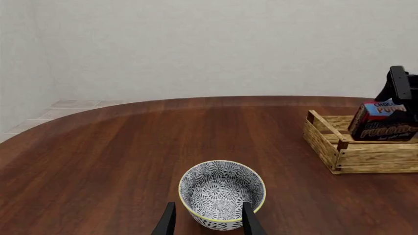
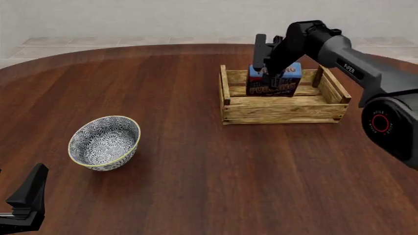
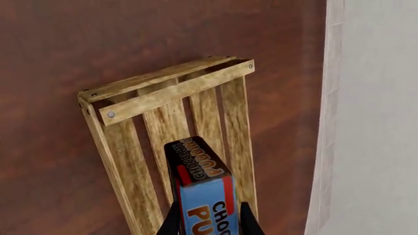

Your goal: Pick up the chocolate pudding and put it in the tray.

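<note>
Placing was underway — right tool (image 2: pixel 273 73) clamped the chocolate pudding (image 2: pixel 273 80) inside the tray (image 2: pixel 285 111); next likely lowering, releasing — left tool (image 1: pixel 207 221) hung apart

— R arm? 
— Reaching fwd across the table, elbow up, wrist bent down. Right gripper (image 2: pixel 271 66) pointing downward, fingers (image 3: pixel 171 223) clamped on either side of the chocolate pudding (image 2: pixel 274 81), approx upright.
— L arm?
— Parked low at the near left edge, barely in front cam. Left gripper (image 1: pixel 207 221) level, fingers apart, nothing between them; prob. idle, though only the tips show in its wrist cam.
</note>
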`<control>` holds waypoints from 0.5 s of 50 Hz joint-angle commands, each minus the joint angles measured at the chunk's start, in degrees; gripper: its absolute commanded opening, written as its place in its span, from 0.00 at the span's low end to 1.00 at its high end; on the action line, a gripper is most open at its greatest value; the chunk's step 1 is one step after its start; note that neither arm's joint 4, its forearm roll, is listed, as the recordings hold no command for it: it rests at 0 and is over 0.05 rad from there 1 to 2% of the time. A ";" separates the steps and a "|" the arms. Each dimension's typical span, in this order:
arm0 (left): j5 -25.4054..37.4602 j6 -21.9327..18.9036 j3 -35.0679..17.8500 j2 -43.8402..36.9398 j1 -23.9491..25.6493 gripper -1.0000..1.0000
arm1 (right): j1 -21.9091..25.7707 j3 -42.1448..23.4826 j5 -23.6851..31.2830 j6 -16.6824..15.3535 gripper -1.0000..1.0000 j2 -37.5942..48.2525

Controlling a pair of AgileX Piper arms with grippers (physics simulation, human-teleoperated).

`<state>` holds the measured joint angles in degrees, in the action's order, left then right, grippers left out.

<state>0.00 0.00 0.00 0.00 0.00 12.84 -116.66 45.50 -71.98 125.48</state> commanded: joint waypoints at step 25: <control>0.00 0.00 0.00 0.00 0.00 1.00 | 1.29 -0.01 -1.62 2.94 0.00 2.60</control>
<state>0.00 0.00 0.00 0.00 0.00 13.83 -116.96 44.47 -70.62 127.89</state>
